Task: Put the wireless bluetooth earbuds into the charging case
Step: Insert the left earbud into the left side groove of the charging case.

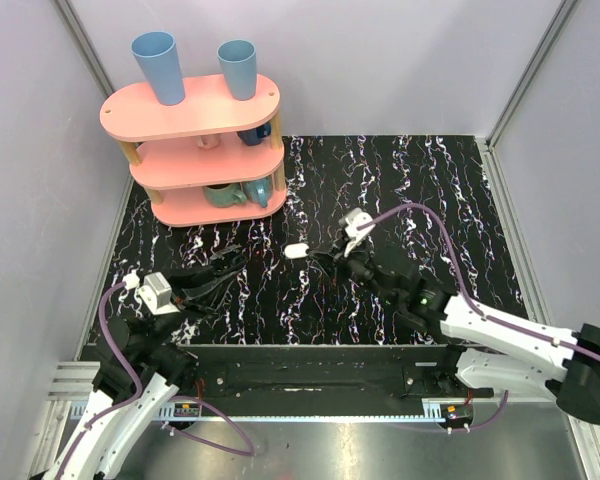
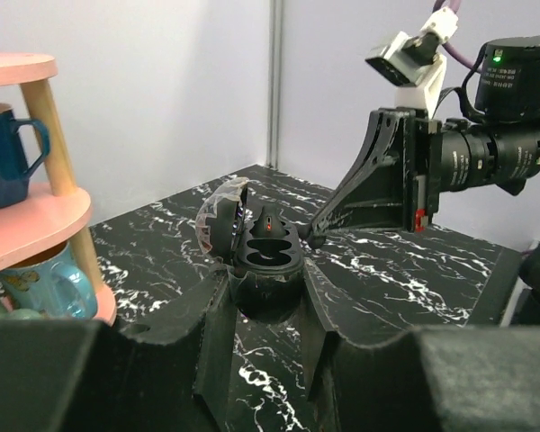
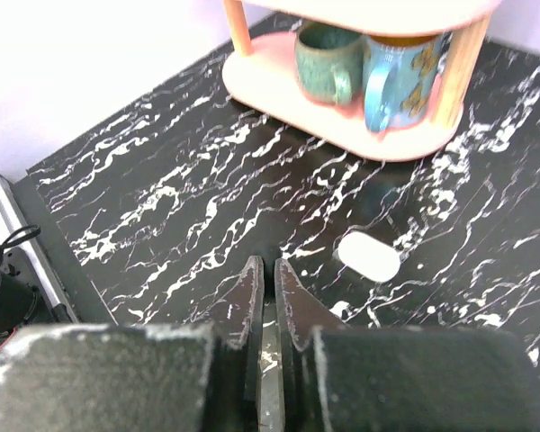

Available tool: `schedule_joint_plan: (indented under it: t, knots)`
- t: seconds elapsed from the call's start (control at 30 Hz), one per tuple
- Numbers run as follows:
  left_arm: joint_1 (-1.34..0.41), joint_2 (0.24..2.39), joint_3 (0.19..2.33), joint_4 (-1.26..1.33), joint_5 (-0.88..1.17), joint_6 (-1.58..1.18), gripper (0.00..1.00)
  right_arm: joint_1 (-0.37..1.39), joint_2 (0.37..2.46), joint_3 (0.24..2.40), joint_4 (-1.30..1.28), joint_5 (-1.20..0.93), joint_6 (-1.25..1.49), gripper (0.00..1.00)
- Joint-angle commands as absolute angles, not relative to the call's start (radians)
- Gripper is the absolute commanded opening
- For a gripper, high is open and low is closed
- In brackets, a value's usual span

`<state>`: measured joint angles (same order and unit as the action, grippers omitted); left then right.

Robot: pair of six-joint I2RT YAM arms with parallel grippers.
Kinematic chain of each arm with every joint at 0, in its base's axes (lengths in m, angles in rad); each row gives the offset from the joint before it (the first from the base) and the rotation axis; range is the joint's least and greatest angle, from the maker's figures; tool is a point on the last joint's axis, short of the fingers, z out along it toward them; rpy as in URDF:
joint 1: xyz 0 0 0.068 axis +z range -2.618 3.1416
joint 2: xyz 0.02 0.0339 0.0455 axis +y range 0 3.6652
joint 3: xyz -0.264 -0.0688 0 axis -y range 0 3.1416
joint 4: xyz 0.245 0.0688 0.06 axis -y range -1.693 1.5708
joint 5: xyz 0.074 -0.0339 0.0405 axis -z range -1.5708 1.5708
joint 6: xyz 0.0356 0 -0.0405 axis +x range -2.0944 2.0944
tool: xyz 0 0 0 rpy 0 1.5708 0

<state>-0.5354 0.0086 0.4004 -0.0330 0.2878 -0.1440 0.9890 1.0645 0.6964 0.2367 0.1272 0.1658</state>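
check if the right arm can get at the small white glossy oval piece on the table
Probably yes: the piece lies just ahead of the shut right pincer, with only bare tabletop between.

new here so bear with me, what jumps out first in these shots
The pink three-tier shelf at the back left stands out most, with two blue cups on top and mugs on the tiers below. Next comes the small white oval piece, lying mid-table on the black marbled table, with the shut right gripper close by, not touching it.
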Motion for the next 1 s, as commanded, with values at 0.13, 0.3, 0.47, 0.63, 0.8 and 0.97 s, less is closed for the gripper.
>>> schedule_joint_plan:
  t: [0.13, 0.3, 0.47, 0.63, 0.8, 0.97]
  knots:
    - [-0.529, 0.106, 0.425, 0.127, 0.483, -0.189, 0.0, 0.986, 0.936, 0.751, 0.232, 0.005, -0.067, 0.0]
    - [-0.529, 0.193, 0.423, 0.213, 0.557, -0.222, 0.0, 0.985, 0.96, 0.943, 0.005, -0.202, -0.205, 0.0]
    - [-0.529, 0.235, 0.434, 0.235, 0.56, -0.21, 0.0, 0.985, 0.91, 1.029, -0.058, -0.28, -0.322, 0.0]
    - [-0.529, 0.302, 0.524, 0.167, 0.626, -0.13, 0.0, 0.985, 0.914, 1.11, -0.153, -0.36, -0.393, 0.0]
    - [-0.529, 0.362, 0.502, 0.225, 0.702, -0.132, 0.0, 0.985, 0.934, 1.143, -0.207, -0.538, -0.434, 0.0]
    - [-0.529, 0.36, 0.479, 0.255, 0.744, -0.164, 0.0, 0.986, 0.916, 1.089, -0.118, -0.581, -0.351, 0.0]
